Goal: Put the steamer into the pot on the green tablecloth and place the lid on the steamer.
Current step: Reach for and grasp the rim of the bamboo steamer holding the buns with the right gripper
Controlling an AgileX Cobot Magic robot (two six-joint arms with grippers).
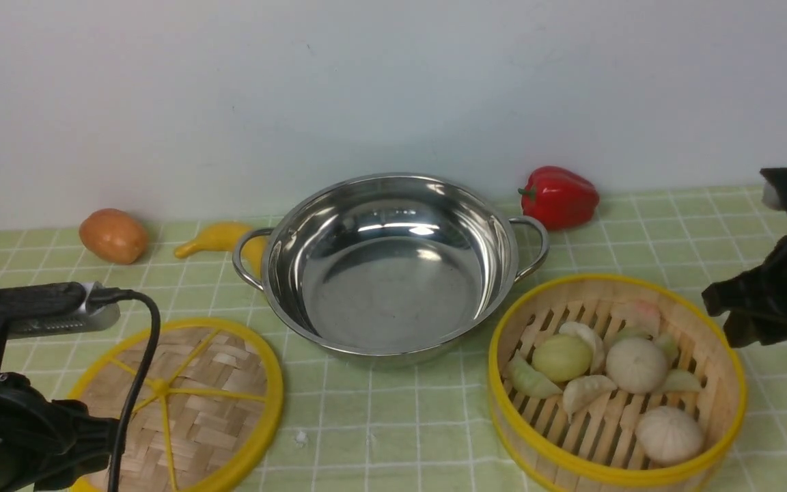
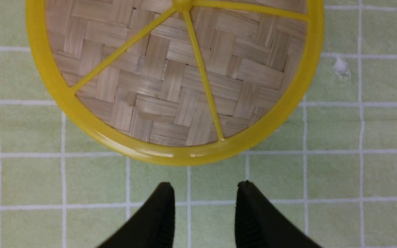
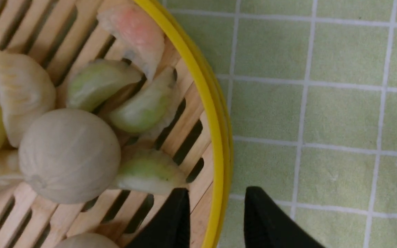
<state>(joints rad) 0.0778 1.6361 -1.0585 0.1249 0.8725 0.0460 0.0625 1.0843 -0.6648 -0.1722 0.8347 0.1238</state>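
The steamer (image 1: 615, 471), right of and nearer than the pot (image 1: 393, 301), looks light and stiff, its loose buns apt to roll, so best pinched level by opposite walls; the lid (image 2: 171, 156), left of the pot, seems thin and springy, one for the rim. Left fingers (image 2: 162, 206) and right fingers (image 3: 181, 213) stand partly open, holding nothing; beneath the pot lies the green tablecloth (image 1: 366, 437), behind it a plain pale wall (image 1: 393, 82).

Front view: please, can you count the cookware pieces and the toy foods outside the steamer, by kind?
Pot: 1
Steamer: 1
Lid: 1
Red pepper: 1
Banana: 1
Brown potato-like food: 1
Total: 6
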